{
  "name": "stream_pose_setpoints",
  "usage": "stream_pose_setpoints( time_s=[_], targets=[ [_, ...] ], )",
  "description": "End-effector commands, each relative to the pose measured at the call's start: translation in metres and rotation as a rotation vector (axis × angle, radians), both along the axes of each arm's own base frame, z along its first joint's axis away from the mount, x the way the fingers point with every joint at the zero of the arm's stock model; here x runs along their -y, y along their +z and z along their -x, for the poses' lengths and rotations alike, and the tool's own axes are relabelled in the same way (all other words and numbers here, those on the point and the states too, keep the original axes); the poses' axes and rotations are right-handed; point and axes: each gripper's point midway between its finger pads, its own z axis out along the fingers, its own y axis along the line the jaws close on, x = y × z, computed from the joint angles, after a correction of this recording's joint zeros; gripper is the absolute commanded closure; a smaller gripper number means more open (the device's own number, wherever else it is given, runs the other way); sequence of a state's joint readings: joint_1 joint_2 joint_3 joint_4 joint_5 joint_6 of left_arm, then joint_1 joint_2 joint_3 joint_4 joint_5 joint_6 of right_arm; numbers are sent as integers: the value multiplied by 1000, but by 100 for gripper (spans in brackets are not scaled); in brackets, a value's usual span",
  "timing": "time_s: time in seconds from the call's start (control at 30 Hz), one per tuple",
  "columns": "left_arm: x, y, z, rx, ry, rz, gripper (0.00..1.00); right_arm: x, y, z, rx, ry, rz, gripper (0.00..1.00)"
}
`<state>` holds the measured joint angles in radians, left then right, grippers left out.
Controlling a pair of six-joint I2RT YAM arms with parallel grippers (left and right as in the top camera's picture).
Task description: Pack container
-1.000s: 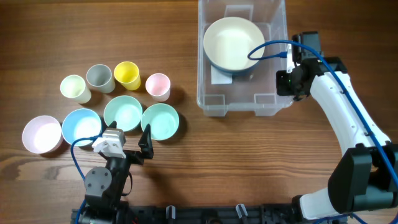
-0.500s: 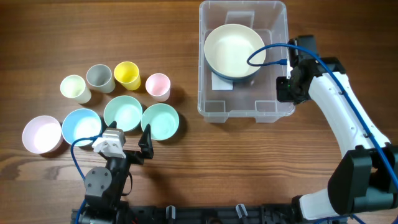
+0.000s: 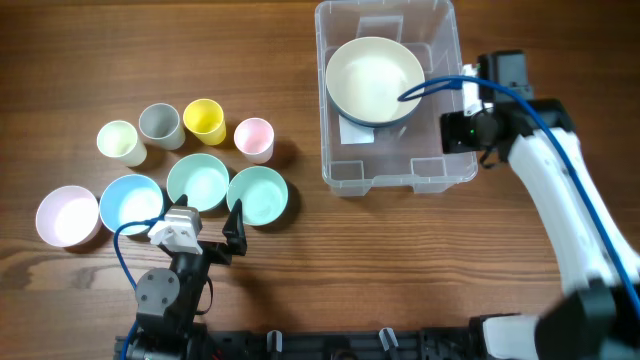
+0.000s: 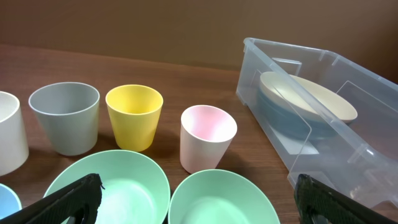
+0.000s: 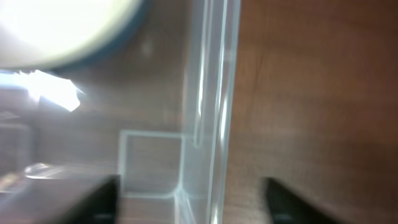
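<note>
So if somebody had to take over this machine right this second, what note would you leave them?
Left gripper: jaws open, empty, raised just in front of the left mint bowl and the right mint bowl.
Right gripper: jaws open, one on each side of the right wall of the container, not clamped.
Done: a large cream bowl sits in the container.
Left: pink bowl, blue bowl, both mint bowls, cream cup, grey cup, yellow cup and pink cup, all on the table left of the container.
</note>
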<state>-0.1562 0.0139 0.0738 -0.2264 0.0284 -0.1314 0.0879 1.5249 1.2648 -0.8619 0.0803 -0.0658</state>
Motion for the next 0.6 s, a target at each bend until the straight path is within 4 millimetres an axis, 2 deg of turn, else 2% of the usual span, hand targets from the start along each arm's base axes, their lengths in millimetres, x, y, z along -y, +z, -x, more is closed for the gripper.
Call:
stream_pose_setpoints(
  time_s=[0.0,0.07,0.1,0.17,0.2,0.23,0.33,0.37,0.43,0.47,0.57],
  targets=[
    [3,0,1,8,-21,-12,0,-10,90,2,280,11,-101,0],
    [3,0,1,8,-21,-12,0,4,129,7,415,-110,-172,0],
    [3,0,1,8,-21,-12,0,20,144,11,473,-210,-217,0],
    [3,0,1,8,-21,-12,0,57,158,19,532,-419,-290,0],
    [3,0,1,8,-21,-12,0,84,159,25,550,-545,-313,0],
    [3,0,1,8,-21,-12,0,115,154,31,553,-676,-324,0],
    [3,0,1,8,-21,-12,0,167,133,42,514,-866,-322,0],
    [3,0,1,8,-21,-12,0,179,123,44,487,-905,-326,1],
    [3,0,1,8,-21,-12,0,191,107,47,445,-983,-350,0],
    [3,0,1,8,-21,-12,0,197,87,45,391,-1060,-385,0],
    [3,0,1,8,-21,-12,0,199,70,41,340,-1092,-396,0]
  ],
)
